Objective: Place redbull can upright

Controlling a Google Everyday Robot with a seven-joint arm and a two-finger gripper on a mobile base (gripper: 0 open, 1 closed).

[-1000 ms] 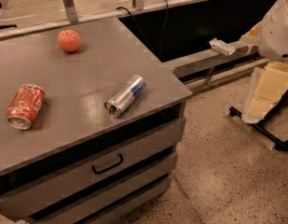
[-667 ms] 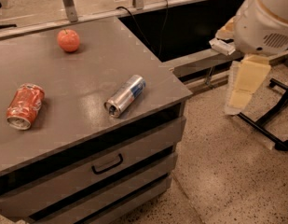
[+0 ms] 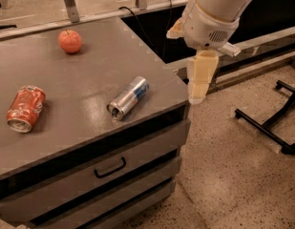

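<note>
Since the earlier frames, my arm has swung in from the right edge of the view toward the table; the objects on the table have not shifted.

1. Nearest the camera: the table front carries stacked drawers, and the upper drawer has a dark handle (image 3: 110, 168). Speckled floor (image 3: 233, 180) lies to the right of it.
2. Table top (image 3: 89, 66): grey, flat.
3. Redbull can (image 3: 129, 97): it lies on its side near the front right corner of the table top. It is not upright. Its open silver end faces the front left, and its blue-marked end points back and to the right.
4. Soda can (image 3: 26, 108): red-orange and dented, on its side near the left edge, well apart from the redbull can.
5. My gripper (image 3: 198, 92): it hangs pointing downward just off the right edge of the table, over the floor. It is to the right of the redbull can and clear of it, with no contact. Whether it is open or closed cannot be told from this view. It holds none of the table objects.
6. Black stand legs (image 3: 266, 125): on the floor to the right of my gripper.
7. Farther back: an apple (image 3: 70, 41) rests on the table top toward the rear left.
8. Beyond the rear right edge of the table is a dark recess (image 3: 152, 37).
</note>
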